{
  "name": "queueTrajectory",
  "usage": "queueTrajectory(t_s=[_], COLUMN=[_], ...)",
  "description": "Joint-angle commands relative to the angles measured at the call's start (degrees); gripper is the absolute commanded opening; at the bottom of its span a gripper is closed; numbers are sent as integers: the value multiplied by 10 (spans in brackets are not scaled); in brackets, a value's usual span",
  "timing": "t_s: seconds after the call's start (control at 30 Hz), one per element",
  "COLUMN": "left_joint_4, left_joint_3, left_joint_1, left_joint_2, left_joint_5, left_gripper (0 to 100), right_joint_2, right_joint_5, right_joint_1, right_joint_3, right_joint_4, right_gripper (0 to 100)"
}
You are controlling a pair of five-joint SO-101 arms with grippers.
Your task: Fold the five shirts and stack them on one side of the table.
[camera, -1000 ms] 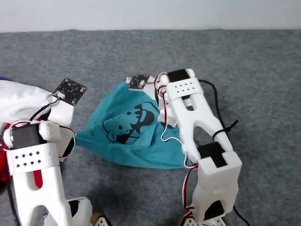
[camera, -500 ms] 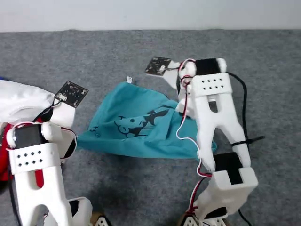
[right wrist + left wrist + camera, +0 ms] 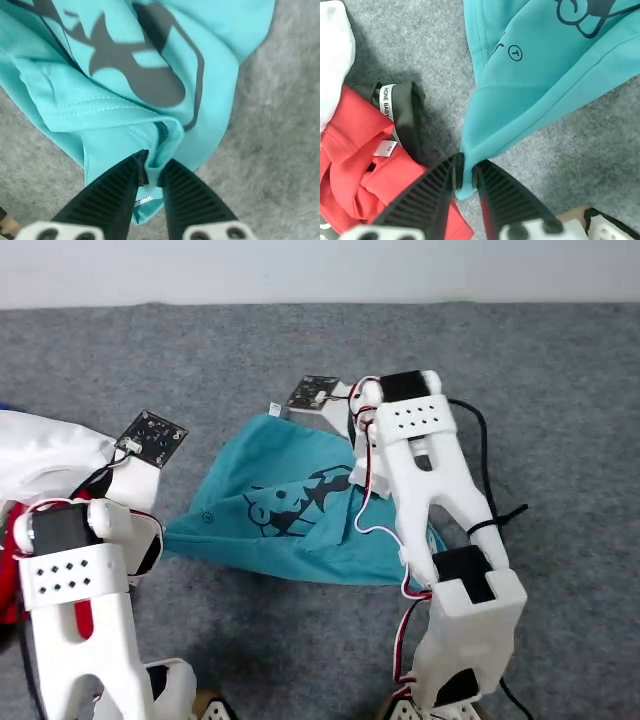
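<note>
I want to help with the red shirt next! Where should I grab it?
Probably at the neck edge by the little white label on the red shirt. It lies crumpled, and that fold seems to stand up loose. Come from straight above: the white shirt crowds one side, and the left gripper holding the teal shirt the other.

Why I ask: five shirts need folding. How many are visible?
4: teal shirt mid-table; white shirt, red shirt and dark shirt piled beside the left arm. A fifth may be hidden.
</note>
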Motion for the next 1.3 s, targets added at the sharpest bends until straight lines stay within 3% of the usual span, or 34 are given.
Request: queueTrajectory(t_s=[0.0, 0.27, 0.5, 0.77, 1.0, 1.13, 1.27], left_joint_4=[-10, -10, -8, -10, -22, -95, -178], left_joint_3=[-1, -1, -21, -167, -349, -411, -421], left_joint_1=[-1, -1, -3, 4, 106, 152, 171], left_joint_2=[-9, -8, -13, -11, -8, -7, -7], left_joint_5=[4, 2, 8, 116, 154, 149, 97], left_gripper=[5, 5, 5, 5, 5, 5, 5], right_joint_2=[-14, -127, -240, -370, -472, -502, -521], right_joint_5=[12, 16, 12, 12, 15, 15, 16], right_joint_1=[-4, 0, 47, 130, 167, 189, 208], right_joint_3=[-33, -33, -33, -33, -33, -33, -33], right_joint_4=[-7, -8, -8, -18, -135, -219, -298], right_gripper=[11, 11, 11, 11, 11, 11, 11])
